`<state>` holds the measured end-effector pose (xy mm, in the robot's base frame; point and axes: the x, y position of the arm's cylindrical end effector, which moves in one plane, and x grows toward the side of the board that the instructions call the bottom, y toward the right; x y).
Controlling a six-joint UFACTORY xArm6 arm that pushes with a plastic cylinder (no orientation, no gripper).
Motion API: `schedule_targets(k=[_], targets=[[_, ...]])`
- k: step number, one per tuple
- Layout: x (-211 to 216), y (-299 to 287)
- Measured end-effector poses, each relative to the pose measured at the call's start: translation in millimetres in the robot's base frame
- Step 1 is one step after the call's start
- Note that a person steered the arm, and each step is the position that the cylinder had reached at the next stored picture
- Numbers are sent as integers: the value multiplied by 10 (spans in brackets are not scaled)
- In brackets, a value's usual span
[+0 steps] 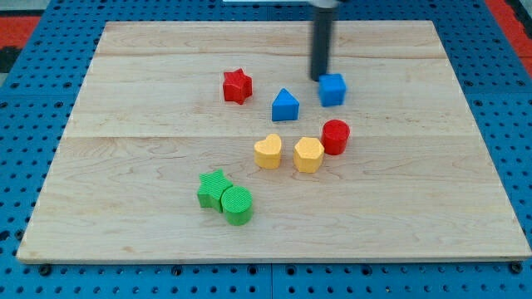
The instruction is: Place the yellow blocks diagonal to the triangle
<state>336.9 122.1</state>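
Observation:
A blue triangle block (285, 105) sits near the board's middle. A yellow heart block (268, 152) and a yellow hexagon block (308, 154) lie side by side just below it, apart from each other. My tip (319, 78) rests at the upper left edge of a blue cube (332, 89), to the triangle's upper right, well above the yellow blocks.
A red star (237, 85) lies left of the triangle. A red cylinder (335, 136) touches the yellow hexagon's upper right. A green star (214, 188) and green cylinder (237, 204) sit together lower left. The wooden board (125, 208) rests on a blue pegboard.

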Motion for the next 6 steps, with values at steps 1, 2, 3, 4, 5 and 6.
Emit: schedule_targets(k=[1, 2, 3, 4, 5, 6], targets=[[789, 807], [1267, 1108], [1519, 661], [1544, -383], [1389, -1080], [1491, -1321]])
